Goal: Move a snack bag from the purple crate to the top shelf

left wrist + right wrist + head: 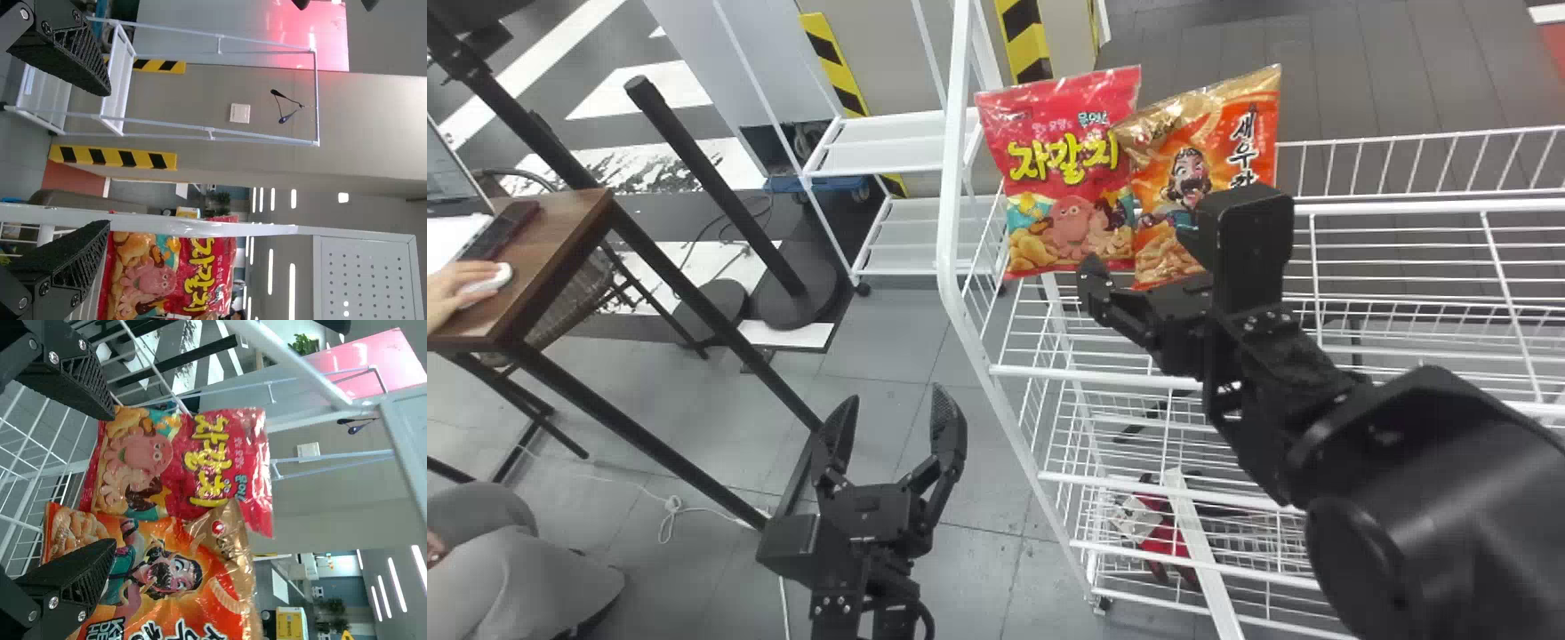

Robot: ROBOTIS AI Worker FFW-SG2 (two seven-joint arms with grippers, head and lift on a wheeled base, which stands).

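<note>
"What's the floor like?"

"Grey tiles (pixel 889 347), with a thin white cable (pixel 667 511) lying on them; farther off, dark planks (pixel 1360 71)."

"And the furniture?"

"A brown wooden desk (pixel 560 231) at the left; near it, a black post (pixel 717 187) on a round base; beyond, a white shelf unit (pixel 911 156) on small casters; yellow-and-black striped strips (pixel 1024 40) stand behind that."

"Walls and light?"

"A plain greyish wall (pixel 267 160) with a white plate (pixel 240 113); a shiny pink panel (pixel 320 33); long, bright ceiling lights (pixel 292 287); a green plant (pixel 303 345), too."
</note>
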